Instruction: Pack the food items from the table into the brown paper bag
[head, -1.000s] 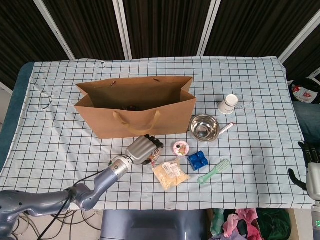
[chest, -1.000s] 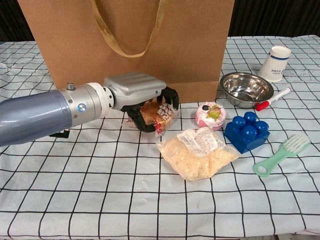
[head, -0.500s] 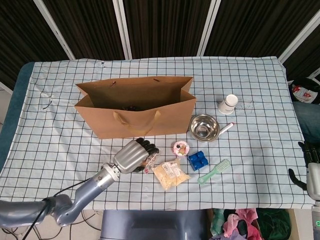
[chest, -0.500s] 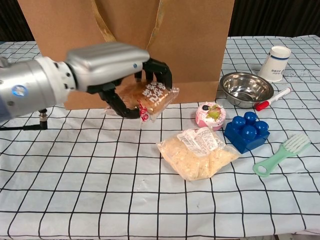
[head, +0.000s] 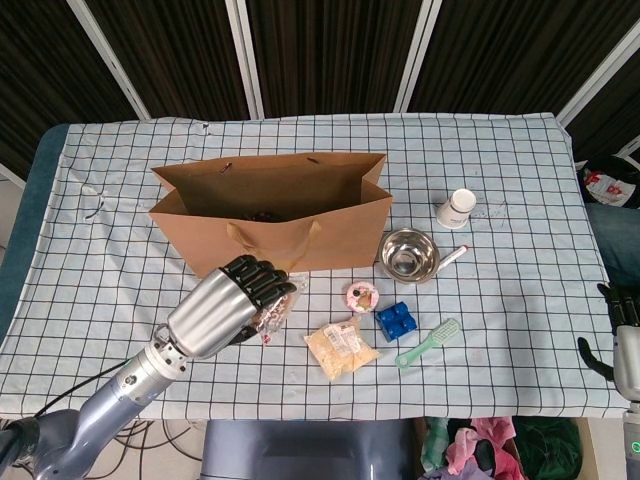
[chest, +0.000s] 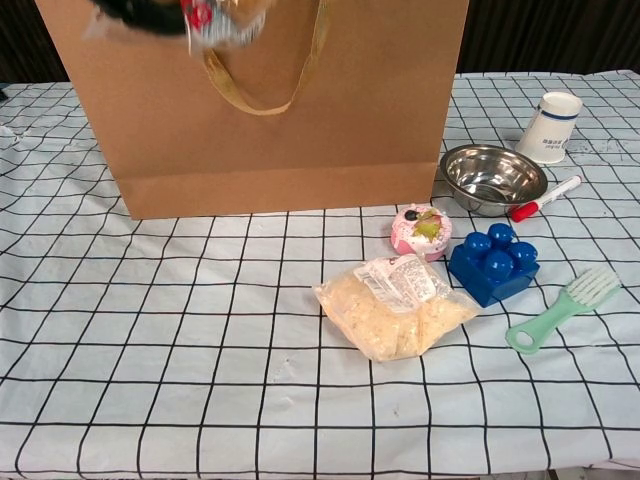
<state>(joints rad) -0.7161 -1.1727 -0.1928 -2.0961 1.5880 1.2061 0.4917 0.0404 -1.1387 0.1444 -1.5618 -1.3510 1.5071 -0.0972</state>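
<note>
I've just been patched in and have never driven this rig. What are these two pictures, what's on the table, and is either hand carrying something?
You are looking through a two-armed robot's own cameras. The head view looks down over the whole table; the chest view sits low, facing the brown paper bag.

The left hand is raised in front of the bag, its fingers wrapped around a packaged bread snack. The chest view catches only its blurred wrapper at the top edge. The right hand waits at the table's far right edge, holding nothing.

On the checked cloth lie a bag of rice, a pink cupcake, a blue brick, a green brush, a steel bowl, a marker and a paper cup.
</note>
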